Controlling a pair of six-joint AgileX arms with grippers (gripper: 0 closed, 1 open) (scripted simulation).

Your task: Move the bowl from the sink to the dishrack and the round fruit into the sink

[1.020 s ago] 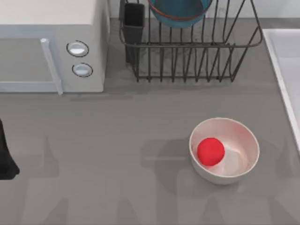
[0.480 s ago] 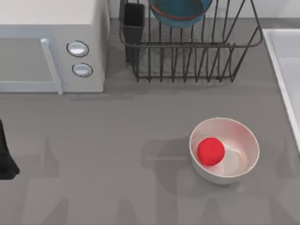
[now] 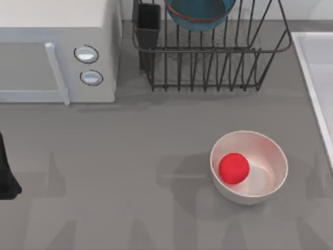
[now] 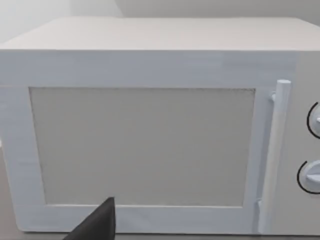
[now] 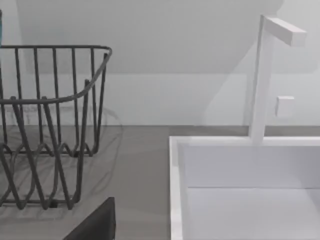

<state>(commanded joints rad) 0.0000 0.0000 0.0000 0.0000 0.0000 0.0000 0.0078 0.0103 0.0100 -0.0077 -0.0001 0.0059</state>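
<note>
The round fruit point(image 3: 233, 167), a smooth bright red ball with no long axis to speak of, sits inside a plain white bowl point(image 3: 270, 151) on the grey table point(image 3: 130, 172), well to the right of my left arm point(image 3: 6, 174), which is parked at the table's left edge. Whether either gripper is open or closed cannot be told.

Farther back, the teal-blue bowl point(image 3: 200, 11) with its thin reddish rim stands tilted on edge in the black wire dishrack point(image 3: 208, 62), beside the dark utensil cup point(image 3: 149, 26).

The sink point(image 3: 317, 67) lies at the right edge. The right wrist view adds its white faucet point(image 5: 265, 75) and basin point(image 5: 240, 200); the left wrist view faces the microwave point(image 4: 145, 135) door.
</note>
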